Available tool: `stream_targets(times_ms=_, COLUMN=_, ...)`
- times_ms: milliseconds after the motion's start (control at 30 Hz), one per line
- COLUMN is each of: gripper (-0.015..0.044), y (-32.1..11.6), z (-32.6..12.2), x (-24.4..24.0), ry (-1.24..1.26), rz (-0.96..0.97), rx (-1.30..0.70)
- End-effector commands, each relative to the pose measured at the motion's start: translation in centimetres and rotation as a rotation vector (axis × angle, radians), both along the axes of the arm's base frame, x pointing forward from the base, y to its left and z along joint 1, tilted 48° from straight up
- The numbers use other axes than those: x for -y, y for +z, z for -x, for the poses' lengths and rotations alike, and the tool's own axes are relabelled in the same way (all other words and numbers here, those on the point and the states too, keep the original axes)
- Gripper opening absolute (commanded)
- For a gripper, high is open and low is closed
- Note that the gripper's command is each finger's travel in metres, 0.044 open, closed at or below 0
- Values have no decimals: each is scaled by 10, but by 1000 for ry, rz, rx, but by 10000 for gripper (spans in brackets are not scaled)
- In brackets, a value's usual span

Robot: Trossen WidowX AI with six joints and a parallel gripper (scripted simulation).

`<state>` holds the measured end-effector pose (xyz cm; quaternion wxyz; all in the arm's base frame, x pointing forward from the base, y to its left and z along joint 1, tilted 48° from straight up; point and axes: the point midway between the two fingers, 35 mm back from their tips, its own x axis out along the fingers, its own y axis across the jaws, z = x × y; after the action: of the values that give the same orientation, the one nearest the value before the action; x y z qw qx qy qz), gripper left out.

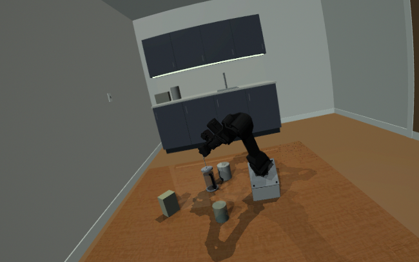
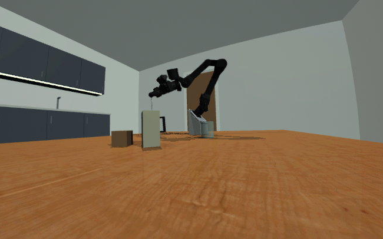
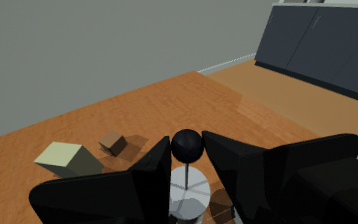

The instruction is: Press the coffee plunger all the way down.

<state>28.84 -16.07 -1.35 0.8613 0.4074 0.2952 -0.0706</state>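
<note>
Tool (image 3: 186, 150): clamped on the plunger knob (image 3: 186, 145), centre of wrist view. Coffee press (image 1: 209, 179): upright on worktop (image 1: 302, 211), mid-frame in top view, rod (image 1: 204, 161) fully raised. Done: grasp. Left: full press-down, release.
</note>
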Motion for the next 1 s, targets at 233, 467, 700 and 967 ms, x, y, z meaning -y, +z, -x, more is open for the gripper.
stream_targets(times_ms=233, gripper=116, y=-27, z=4, x=-27, ry=18, rz=-38, rx=-43)
stream_targets(times_ms=467, gripper=116, y=-36, z=2, x=-35, ry=17, rz=-38, rx=-43)
stream_targets(times_ms=700, gripper=116, y=-44, z=0, x=-43, ry=17, rz=-39, rx=-42)
stream_targets(times_ms=967, gripper=116, y=-53, z=-4, x=-51, ry=16, rz=-40, rx=-39)
